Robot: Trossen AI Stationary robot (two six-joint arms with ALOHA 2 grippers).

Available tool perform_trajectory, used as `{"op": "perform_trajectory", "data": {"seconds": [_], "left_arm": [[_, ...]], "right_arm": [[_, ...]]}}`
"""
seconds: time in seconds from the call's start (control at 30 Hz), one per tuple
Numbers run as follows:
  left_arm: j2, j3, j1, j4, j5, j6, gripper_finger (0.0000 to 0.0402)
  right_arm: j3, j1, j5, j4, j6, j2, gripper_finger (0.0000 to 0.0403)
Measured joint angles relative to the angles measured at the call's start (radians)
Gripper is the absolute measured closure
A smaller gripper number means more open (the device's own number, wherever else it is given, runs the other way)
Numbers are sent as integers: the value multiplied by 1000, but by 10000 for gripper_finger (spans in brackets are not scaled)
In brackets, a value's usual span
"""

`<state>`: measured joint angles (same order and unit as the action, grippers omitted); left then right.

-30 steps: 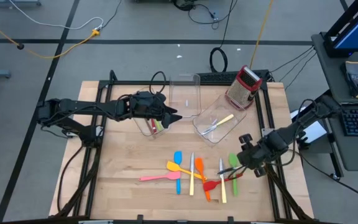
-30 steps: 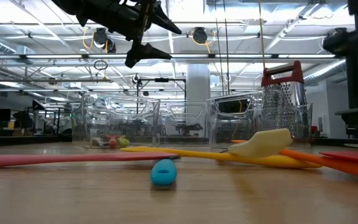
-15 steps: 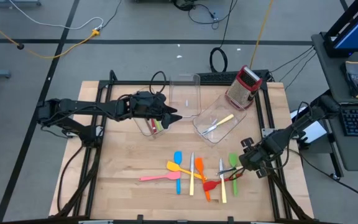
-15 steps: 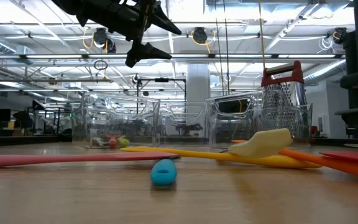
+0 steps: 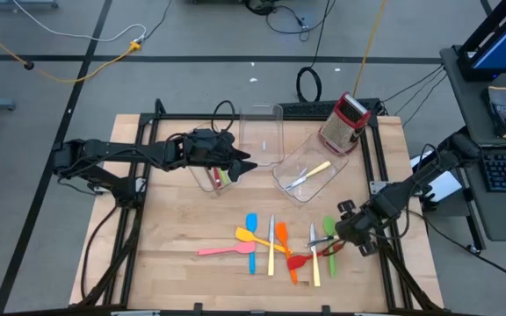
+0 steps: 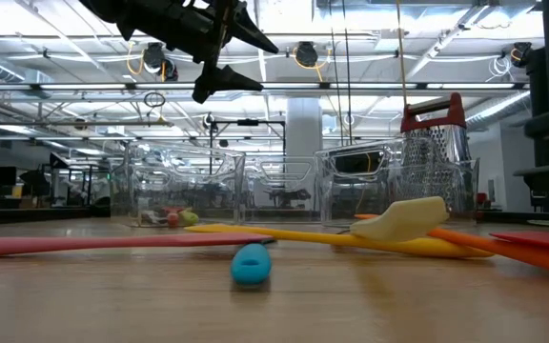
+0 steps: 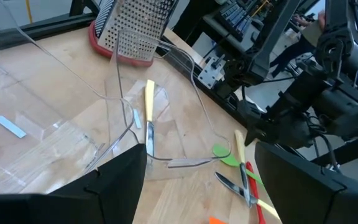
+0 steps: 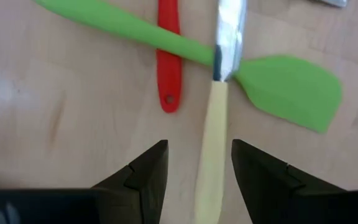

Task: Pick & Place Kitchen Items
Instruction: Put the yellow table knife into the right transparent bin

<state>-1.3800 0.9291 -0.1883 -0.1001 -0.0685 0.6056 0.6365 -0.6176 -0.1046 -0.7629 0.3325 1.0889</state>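
Note:
Several slim utensils lie flat on the wooden table near its front: blue (image 5: pixel 251 230), yellow (image 5: pixel 255 238), pink (image 5: pixel 225 250), orange (image 5: pixel 282 240), red (image 5: pixel 297 262) and green (image 5: pixel 328 228) spatulas, plus cream-handled cutlery (image 5: pixel 314 256). My right gripper (image 5: pixel 338 235) is open just above them. In the right wrist view its fingers (image 8: pixel 145 174) stand on either side of a cream knife handle (image 8: pixel 213 143), whose blade crosses the green spatula (image 8: pixel 291 87). My left gripper (image 5: pixel 246 165) is open and empty above a clear bin (image 5: pixel 209 180) that holds red and green spoons (image 5: pixel 221 178).
A second clear bin (image 5: pixel 310 175) holds cream-handled cutlery, and a third bin (image 5: pixel 262 132) stands behind. The red-and-silver box grater (image 5: pixel 345 123) stands at the far right. Bare wood lies at the table's near left. Black frame rails run along both sides.
My right gripper has come down and toward the table's near edge, still part open over the green spatula and the cream-handled knife. The utensils have stayed where they were.

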Motion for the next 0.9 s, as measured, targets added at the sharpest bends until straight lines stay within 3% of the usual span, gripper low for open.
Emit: {"op": "perform_trajectory", "data": {"seconds": [0.17,0.7,0.9], "left_arm": [[0,0,0,0,0,0,96],[0,0,0,0,0,5,96],[0,0,0,0,0,5,96]], "right_arm": [[0,-21,54,14,19,29,234],[1,-26,58,42,-12,255,234],[-22,-26,57,40,-6,284,241]]}}
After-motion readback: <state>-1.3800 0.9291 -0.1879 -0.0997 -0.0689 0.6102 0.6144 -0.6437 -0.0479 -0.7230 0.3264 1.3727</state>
